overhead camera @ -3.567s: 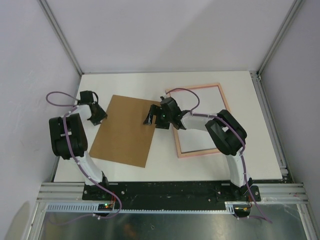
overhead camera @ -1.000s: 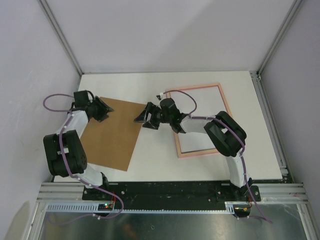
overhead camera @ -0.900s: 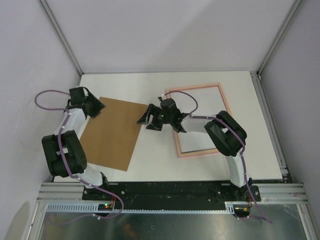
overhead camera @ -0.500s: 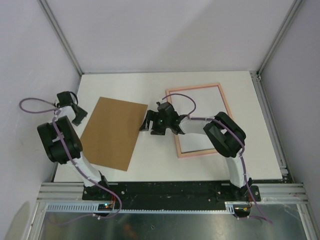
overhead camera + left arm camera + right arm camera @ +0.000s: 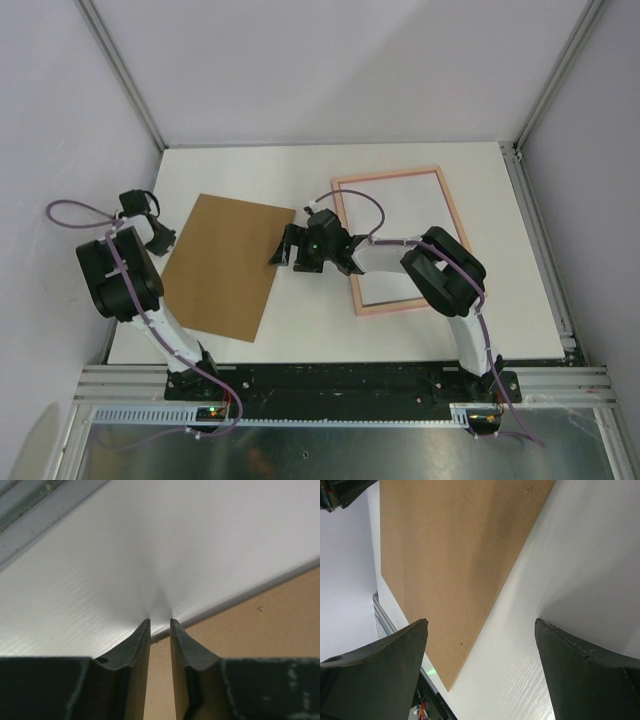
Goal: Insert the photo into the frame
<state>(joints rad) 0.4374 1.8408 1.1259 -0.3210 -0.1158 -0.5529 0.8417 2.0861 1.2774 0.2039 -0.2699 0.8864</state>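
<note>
Widely spread right gripper (image 5: 284, 250), beside board (image 5: 225, 265) edge

A white table (image 5: 250, 165) filled the middle of the overhead view, boxed in by plain pale-lilac walls (image 5: 330, 70) at 9, 12 and 3 o'clock. Aluminium posts (image 5: 118, 70) rose from its far corners at 10 and 2 o'clock. At 6 o'clock ran a silver rail (image 5: 120, 380), a black base strip (image 5: 340, 385) and a dull metal sheet (image 5: 340, 450). The light was soft and even.
</note>
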